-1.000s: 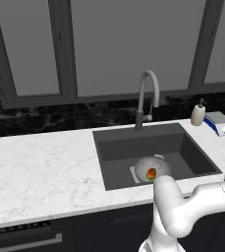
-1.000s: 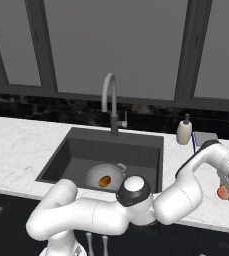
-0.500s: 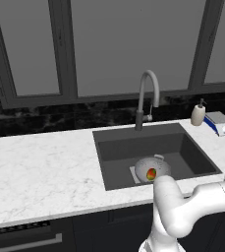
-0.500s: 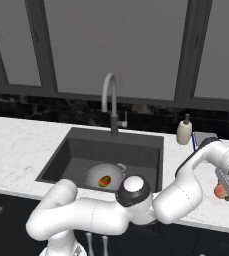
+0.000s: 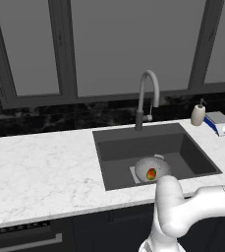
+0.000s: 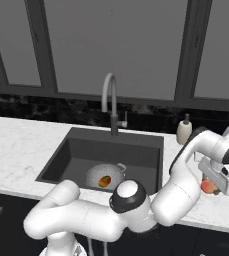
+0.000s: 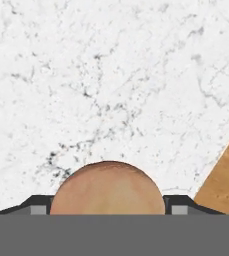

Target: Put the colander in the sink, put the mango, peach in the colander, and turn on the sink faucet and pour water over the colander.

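The peach [image 7: 107, 188] is clamped between the two fingertips of the gripper [image 6: 209, 187], which is closed on it above the white marble counter [image 7: 111, 80]. A wooden corner [image 7: 225, 175] is seen just beside the gripper. Well away from the gripper, the colander [image 6: 104, 176] is seated in the sink [image 6: 81, 150] with the mango [image 6: 104, 181] inside it, below the sink faucet [image 6: 111, 102].

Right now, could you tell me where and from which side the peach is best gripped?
Across its widest middle, from above: the peach is round and smooth, with no stem or handle. The pincer already straddles it over the marble counter, one fingertip at each flank.
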Controlling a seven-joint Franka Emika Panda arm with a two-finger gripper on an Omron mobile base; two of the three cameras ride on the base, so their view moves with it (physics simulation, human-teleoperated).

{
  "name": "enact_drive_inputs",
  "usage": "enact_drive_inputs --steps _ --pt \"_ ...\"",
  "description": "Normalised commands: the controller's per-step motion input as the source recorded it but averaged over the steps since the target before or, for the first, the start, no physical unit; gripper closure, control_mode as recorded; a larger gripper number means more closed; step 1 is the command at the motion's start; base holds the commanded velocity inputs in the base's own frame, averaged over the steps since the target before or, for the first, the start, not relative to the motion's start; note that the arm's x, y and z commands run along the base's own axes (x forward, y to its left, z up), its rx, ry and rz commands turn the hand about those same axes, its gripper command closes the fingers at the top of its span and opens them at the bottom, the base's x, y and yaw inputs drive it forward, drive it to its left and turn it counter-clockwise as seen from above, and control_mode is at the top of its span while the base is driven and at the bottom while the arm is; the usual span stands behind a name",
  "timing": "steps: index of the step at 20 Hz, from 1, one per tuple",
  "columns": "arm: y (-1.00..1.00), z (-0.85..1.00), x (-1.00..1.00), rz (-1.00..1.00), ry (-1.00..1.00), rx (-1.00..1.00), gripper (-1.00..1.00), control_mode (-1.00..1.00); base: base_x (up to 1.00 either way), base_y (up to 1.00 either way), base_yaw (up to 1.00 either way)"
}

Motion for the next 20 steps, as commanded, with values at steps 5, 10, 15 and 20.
enact_drive_inputs --steps 5,10,15,20 --pt "0.96 0.13 -0.26 0.27 -0.14 -0.06 1.00 -1.00 0.00 0.00 0.00" --pt "0.75 0.42 -0.14 0.19 0.00 0.00 1.00 -1.00 0.00 0.00 0.00" --pt "0.82 0.42 -0.17 0.19 0.00 0.00 1.00 -1.00 0.00 0.00 0.00" --pt "0.79 0.34 -0.28 0.23 -0.03 0.00 1.00 -1.00 0.00 0.00 0.00"
